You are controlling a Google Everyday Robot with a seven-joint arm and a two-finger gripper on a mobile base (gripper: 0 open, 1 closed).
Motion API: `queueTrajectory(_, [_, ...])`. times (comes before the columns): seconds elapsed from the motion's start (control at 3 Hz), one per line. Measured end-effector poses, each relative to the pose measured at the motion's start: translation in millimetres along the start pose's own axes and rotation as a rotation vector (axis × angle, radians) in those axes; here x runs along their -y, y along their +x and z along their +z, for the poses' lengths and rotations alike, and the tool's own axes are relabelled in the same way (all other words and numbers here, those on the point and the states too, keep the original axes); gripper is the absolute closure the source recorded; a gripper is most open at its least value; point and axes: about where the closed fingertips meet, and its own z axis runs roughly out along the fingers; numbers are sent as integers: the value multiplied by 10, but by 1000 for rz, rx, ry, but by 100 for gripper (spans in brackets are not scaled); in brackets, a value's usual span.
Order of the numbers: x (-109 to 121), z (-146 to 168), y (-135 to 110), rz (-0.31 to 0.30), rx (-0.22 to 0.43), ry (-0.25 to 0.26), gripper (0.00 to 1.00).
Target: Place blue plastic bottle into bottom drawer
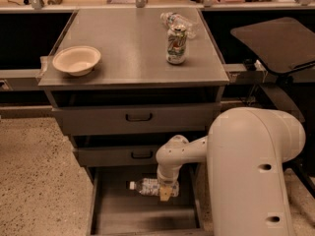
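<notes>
The blue plastic bottle (147, 186), clear with a white cap pointing left, lies horizontally inside the open bottom drawer (113, 215), near its back. My gripper (166, 191) comes straight down from the white arm (172, 156) and is shut on the bottle's right end. A tan finger (165, 193) shows in front of the bottle. The bottle sits low over the drawer's flat grey floor; whether it touches the floor I cannot tell.
On the cabinet top stand a cream bowl (76, 59) at the left, a green-and-white soda can (176, 44), and a small clear bottle (176, 20) lying behind the can. The two upper drawers (138, 118) are closed. My white body (251, 176) fills the lower right.
</notes>
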Motion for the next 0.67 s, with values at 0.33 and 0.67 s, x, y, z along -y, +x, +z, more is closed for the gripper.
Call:
queueTrajectory(0.33, [108, -67, -51, 10, 22, 37, 100])
queueTrajectory(0.67, [-14, 196, -48, -37, -28, 37, 100])
